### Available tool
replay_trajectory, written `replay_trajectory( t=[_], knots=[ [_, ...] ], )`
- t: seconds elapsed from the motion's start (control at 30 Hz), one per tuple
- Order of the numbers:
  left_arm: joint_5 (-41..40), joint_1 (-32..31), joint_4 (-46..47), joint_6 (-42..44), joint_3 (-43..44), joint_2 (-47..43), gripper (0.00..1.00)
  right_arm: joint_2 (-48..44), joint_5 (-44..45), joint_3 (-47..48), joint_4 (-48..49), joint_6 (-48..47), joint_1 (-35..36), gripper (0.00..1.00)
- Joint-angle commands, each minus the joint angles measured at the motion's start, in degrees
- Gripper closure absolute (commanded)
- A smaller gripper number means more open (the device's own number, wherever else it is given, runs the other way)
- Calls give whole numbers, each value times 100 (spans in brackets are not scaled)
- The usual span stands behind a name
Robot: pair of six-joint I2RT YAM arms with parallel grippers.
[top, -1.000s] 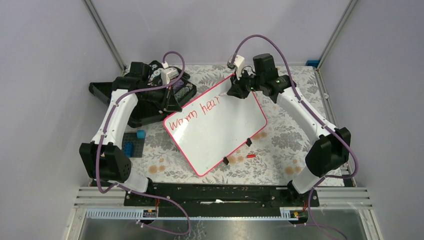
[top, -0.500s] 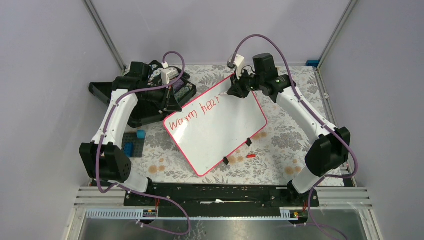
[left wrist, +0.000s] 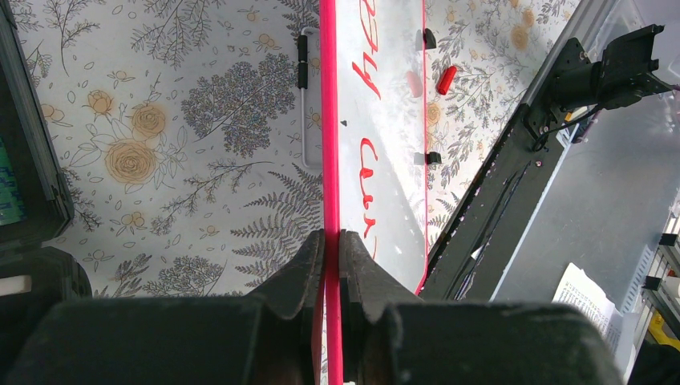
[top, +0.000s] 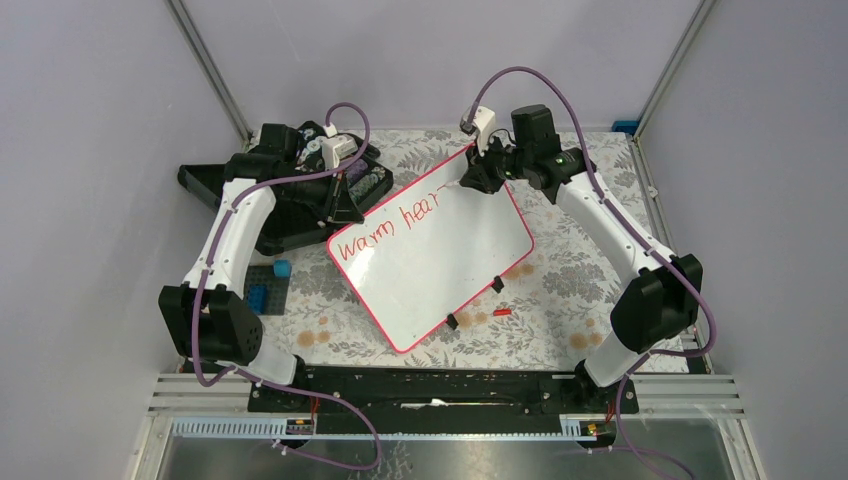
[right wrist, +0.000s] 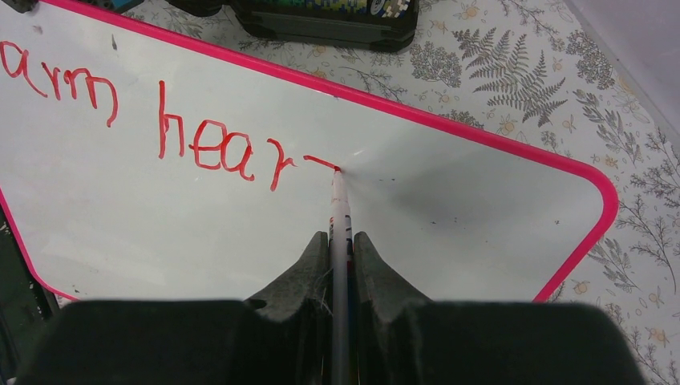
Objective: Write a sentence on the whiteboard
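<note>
Case [top: 290, 235] and cap [top: 502, 312] beside whiteboard [top: 440, 270]

Floral tablecloth [top: 560, 270], black case [top: 300, 222] — far left, red cap [top: 502, 312], blue blocks [top: 260, 297]

- Small shift of the right gripper [top: 472, 181] toward the far right, along the far edge of the whiteboard [top: 440, 262].
- Matching shift of the marker [right wrist: 340, 210] clamped between its fingers, with the tip now on the board just right of the final "r".
- Extension of the sentence [right wrist: 204, 150]: a short, nearly level red stroke [right wrist: 320, 163] added after "hear", ending at the marker tip.
- Same slight displacement of the black wrist housing [top: 532, 125] behind the gripper.
</note>
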Motion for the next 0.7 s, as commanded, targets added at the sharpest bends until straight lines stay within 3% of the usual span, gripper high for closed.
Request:
replay_trajectory(
  t=[0.0, 0.67],
  knots=[
    [106, -94, -92, 134, -73, 60, 100, -55, -13, 255, -26, -43, -54, 100],
    [115, -94, -91, 142, -74, 83, 100, 63, -286, 523, -85, 58, 28, 100]
  ],
)
